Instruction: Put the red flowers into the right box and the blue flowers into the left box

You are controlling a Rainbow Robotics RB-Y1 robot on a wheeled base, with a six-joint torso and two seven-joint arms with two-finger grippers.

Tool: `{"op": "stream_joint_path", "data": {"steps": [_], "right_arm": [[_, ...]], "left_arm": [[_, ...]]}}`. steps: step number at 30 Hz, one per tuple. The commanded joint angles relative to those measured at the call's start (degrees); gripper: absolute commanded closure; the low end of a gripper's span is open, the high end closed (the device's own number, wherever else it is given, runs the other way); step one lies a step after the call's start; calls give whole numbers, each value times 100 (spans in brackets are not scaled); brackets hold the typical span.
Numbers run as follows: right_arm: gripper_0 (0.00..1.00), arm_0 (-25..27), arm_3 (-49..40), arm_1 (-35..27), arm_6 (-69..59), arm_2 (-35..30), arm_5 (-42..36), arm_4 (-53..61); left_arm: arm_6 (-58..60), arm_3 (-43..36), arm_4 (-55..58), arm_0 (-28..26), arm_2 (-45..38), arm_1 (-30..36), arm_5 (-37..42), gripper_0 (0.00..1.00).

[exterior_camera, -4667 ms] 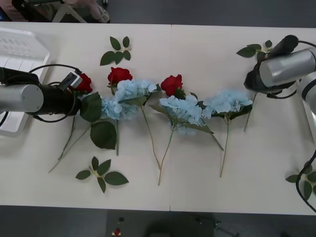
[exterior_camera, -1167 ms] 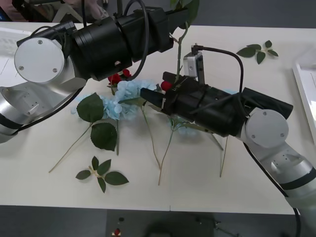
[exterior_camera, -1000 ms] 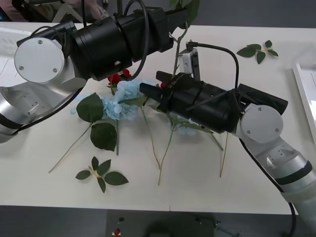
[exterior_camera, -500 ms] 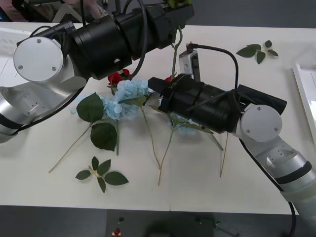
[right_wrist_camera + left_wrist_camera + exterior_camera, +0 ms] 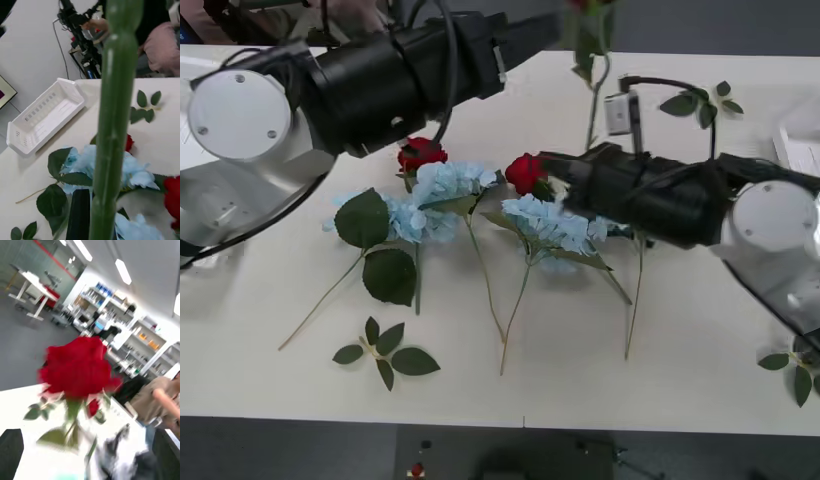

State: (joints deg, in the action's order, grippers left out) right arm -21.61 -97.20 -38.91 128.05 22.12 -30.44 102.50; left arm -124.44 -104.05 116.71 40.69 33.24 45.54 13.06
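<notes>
1. The right gripper (image 5: 575, 165), reaching in over the middle of the table (image 5: 700, 380), is closed on the lower stem of the held red rose (image 5: 592, 60). The flower stands upright at 12 o'clock from the fingers, its bloom cut off by the top of the front view.
2. In the right wrist view that green stem (image 5: 112, 123) runs close past one black finger (image 5: 80, 213).
3. The left gripper (image 5: 518, 30) hangs with fingers spread at 9 o'clock from the bloom, clear of it. Its own camera looks straight at the bloom (image 5: 77, 365).
4. Two more red flowers (image 5: 420, 153) lie on the table at 9 o'clock from the right gripper, among the blue flowers (image 5: 545, 222).
5. The left box (image 5: 45, 116) sits well apart, at the table's far left.
</notes>
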Motion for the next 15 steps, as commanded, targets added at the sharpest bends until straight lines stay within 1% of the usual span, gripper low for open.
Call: {"op": "stream_joint_path", "data": {"steps": [1, 2, 3, 4, 6, 7, 8, 9, 11, 13, 15], "right_arm": [[100, -291, 448, -1347, -536, -296, -437, 1140], [100, -318, 615, -1681, -650, -322, -621, 1439], [100, -326, 738, -1874, -729, -322, -709, 1562], [100, -335, 1072, -2384, -931, -322, -938, 1685], [100, -335, 1450, -2859, -1116, -322, -1149, 1624], [100, -344, 1854, -3210, -1195, -322, -1430, 1501], [100, -344, 2118, -3413, -1195, -331, -1623, 1483], [100, -335, 2285, -3518, -1204, -331, -1755, 1474], [100, -335, 2970, -3799, -1168, -331, -2054, 1211], [100, -379, 3348, -3922, -1151, -331, -1975, 464], [100, -361, 3515, -3940, -1142, -331, -1834, -204]], "left_arm": [[324, -256, 370, -431, -257, 1440, 979, 0], [315, -318, 449, -598, -362, 1713, 1348, 0], [315, -327, 475, -703, -424, 1845, 1568, 0], [288, -300, 396, -1055, -661, 2187, 2332, 0], [201, -160, 133, -1415, -890, 2469, 3062, 0], [-37, 51, -201, -1749, -1083, 2627, 3686, 0], [-195, 227, -395, -1916, -1153, 2662, 3950, 0], [-309, 333, -500, -2004, -1162, 2662, 4081, 0], [-775, 719, -940, -2144, -1118, 2592, 4292, 0], [-977, 992, -1318, -2083, -951, 2407, 4275, 0], [-933, 1203, -1537, -1960, -784, 2231, 4257, 0]]}}
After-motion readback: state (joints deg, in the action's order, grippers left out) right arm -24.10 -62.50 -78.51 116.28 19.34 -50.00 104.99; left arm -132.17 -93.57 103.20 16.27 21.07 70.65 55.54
